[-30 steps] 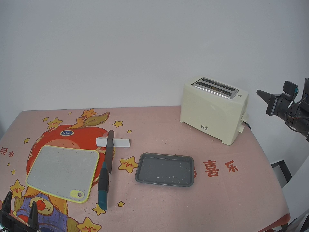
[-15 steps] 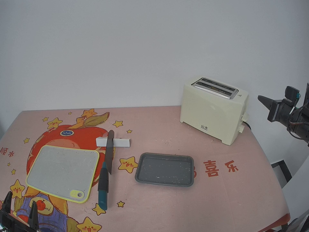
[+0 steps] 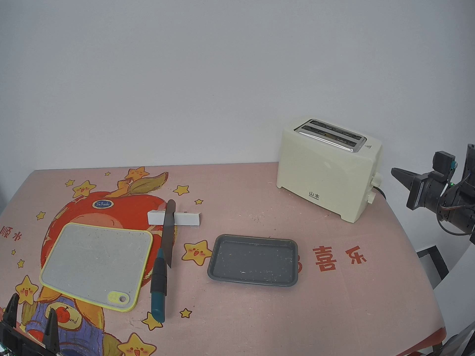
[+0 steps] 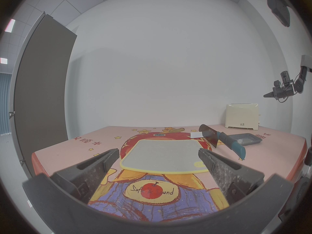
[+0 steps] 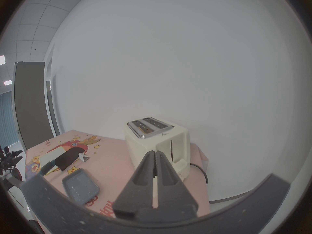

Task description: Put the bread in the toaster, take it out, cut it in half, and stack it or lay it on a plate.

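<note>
Your right gripper (image 3: 396, 172), fingers (image 5: 146, 169) pressed together, hangs right of the toaster (image 3: 327, 174); left gripper (image 4: 158, 151) wide; cutting, plating not yet done.

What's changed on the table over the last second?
The right gripper, shut and empty, dropped lower beside the toaster. The left gripper, knife, cutting board, tray and toaster stayed put.
</note>
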Tool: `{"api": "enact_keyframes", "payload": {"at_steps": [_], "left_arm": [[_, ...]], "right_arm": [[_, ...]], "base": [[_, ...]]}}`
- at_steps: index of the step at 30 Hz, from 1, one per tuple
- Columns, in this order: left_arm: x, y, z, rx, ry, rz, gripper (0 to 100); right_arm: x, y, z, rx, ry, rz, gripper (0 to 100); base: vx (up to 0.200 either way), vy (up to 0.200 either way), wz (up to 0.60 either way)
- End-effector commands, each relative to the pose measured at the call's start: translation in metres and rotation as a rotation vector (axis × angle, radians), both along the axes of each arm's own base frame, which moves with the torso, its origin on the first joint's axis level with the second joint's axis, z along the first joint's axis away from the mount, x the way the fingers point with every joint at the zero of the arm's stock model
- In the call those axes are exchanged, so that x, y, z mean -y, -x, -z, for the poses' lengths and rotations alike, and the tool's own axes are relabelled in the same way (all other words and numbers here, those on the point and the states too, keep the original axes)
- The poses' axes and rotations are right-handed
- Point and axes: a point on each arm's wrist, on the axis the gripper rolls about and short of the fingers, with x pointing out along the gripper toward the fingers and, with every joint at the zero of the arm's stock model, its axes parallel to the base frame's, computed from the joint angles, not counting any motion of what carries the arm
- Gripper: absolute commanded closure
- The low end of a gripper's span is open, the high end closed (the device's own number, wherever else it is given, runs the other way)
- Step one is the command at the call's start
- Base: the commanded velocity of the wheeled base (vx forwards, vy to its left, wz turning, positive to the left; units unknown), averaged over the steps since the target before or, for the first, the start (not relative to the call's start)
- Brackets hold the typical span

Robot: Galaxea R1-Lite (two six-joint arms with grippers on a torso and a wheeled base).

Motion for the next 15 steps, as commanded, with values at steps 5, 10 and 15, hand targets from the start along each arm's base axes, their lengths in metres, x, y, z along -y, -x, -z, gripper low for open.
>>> {"api": "enact_keyframes", "payload": {"at_steps": [5,10,15], "left_arm": [[0.000,-0.001,0.005,-0.009,0.000,0.000,0],[0.000,-0.001,0.005,-0.009,0.000,0.000,0],[0.000,-0.001,0.005,-0.009,0.000,0.000,0]], "right_arm": [[-0.001,0.005,0.015,-0.059,0.005,-0.012,100],[-0.003,0.008,0.029,-0.114,0.016,-0.021,100],[-0.004,0.001,0.040,-0.160,0.025,-0.020,100]], "base": [[0.000,0.000,0.00],[0.000,0.000,0.00],[0.000,0.000,0.00]]}}
